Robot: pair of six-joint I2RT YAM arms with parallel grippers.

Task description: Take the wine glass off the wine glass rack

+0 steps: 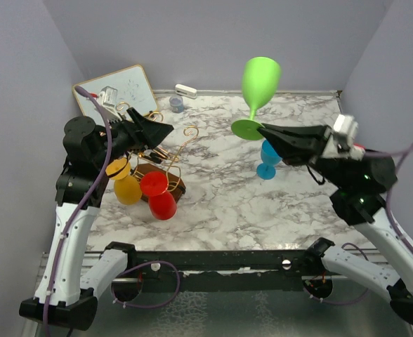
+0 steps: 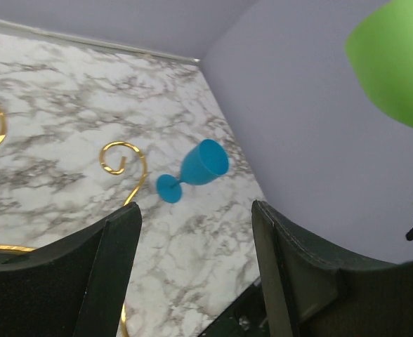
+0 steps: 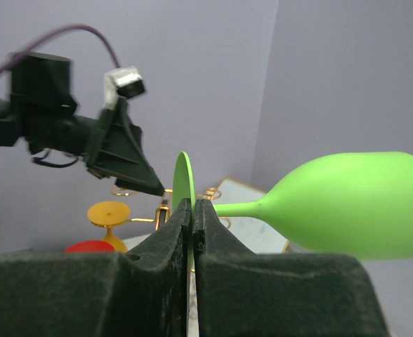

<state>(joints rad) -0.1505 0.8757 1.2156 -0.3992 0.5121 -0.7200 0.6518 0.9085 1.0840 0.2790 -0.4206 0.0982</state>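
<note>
Wine glass (image 1: 260,78) in right gripper (image 3: 193,207), seemingly clear of rack (image 1: 176,184)

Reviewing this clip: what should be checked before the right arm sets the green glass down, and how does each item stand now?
1. Right gripper shut on the green glass at its foot: ok.
2. Green glass clear of the rack: ok.
3. Blue glass stands close below the right gripper; clearance: cannot tell.
4. Left gripper open, empty: ok.
5. Red glass and yellow glass hang on the rack: ok.
</note>
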